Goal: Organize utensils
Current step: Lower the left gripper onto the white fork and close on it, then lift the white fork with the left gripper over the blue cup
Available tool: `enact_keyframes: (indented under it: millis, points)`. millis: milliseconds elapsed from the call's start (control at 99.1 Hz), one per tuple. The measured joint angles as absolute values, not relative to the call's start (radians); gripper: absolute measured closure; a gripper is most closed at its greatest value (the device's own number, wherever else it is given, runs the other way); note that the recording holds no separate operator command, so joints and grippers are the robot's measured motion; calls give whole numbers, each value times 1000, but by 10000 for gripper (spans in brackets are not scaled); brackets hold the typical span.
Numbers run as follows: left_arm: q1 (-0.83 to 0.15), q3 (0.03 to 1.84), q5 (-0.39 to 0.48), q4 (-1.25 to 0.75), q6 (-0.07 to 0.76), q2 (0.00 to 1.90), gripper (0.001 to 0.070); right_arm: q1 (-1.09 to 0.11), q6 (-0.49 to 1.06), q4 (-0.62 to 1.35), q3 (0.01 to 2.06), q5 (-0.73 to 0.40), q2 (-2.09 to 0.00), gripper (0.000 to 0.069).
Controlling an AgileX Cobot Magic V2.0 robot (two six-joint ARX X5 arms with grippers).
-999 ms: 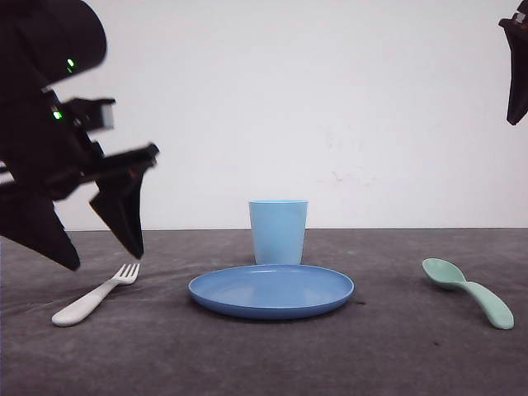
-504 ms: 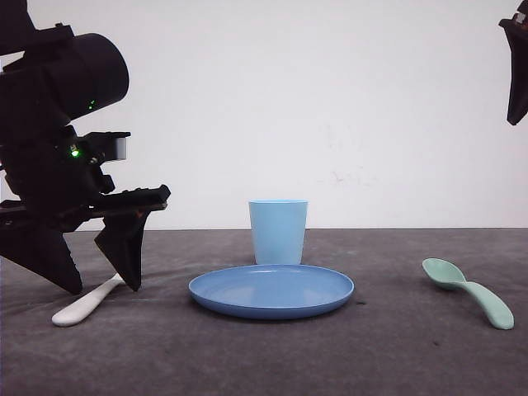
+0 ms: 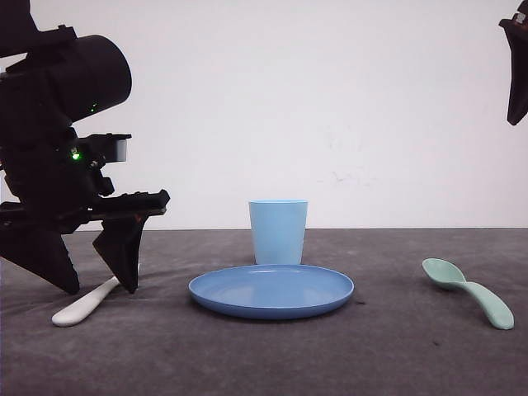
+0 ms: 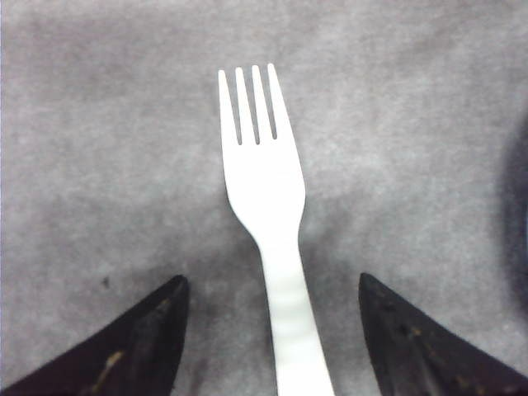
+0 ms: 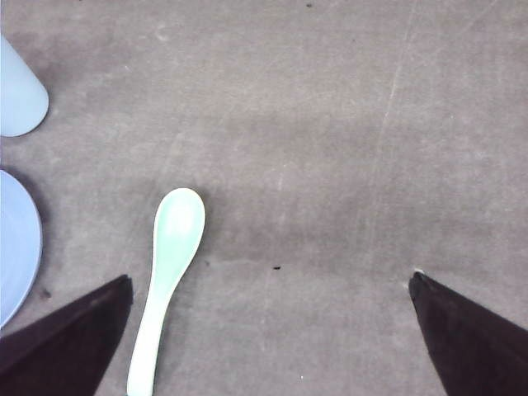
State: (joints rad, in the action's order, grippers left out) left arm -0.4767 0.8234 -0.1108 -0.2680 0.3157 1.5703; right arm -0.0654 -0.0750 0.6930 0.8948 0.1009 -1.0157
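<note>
The white fork (image 4: 268,198) lies flat on the grey table, its handle (image 3: 82,304) showing at the left in the front view. My left gripper (image 3: 101,289) is down at the table with its open fingers on either side of the fork's handle (image 4: 289,313), not touching it. The mint-green spoon (image 3: 470,293) lies at the right of the table. From the right wrist it appears as a spoon (image 5: 165,272) far below, near one finger of my open right gripper (image 5: 268,285), which hangs high above the table at the top right (image 3: 516,70).
A round blue plate (image 3: 271,290) sits in the middle of the table with a light blue cup (image 3: 278,231) standing just behind it. The plate's edge (image 5: 16,247) and the cup (image 5: 18,91) lie to one side of the spoon. A white wall backs the table.
My left arm has come down and to the right over the fork, its fingers now straddling the handle and hiding the tines in the front view. The right arm has not moved.
</note>
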Motion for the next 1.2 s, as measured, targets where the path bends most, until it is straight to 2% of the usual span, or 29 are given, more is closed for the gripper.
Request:
enact_keyframes:
  millis: [61, 242, 373, 515, 686, 969, 1201]
  points:
    - [-477, 823, -112, -268, 315, 1570, 340, -65, -75, 693, 895, 101, -1016, 12]
    - [-477, 823, -118, -270, 316, 1572, 480, -65, -75, 693, 895, 101, -1016, 12]
    - [-485, 824, -151, -273, 315, 1577, 526, -65, -75, 693, 895, 101, -1016, 12]
    - [-494, 826, -159, -274, 313, 1578, 618, -65, -75, 693, 895, 101, -1016, 12]
    - [-495, 827, -159, -274, 309, 1578, 660, -65, -75, 693, 895, 101, -1016, 12]
    - [-496, 835, -158, -273, 300, 1579, 662, -65, -75, 695, 895, 101, -1016, 12]
    - [-512, 910, -151, -249, 281, 1520, 663, -65, -75, 700, 895, 101, -1016, 12]
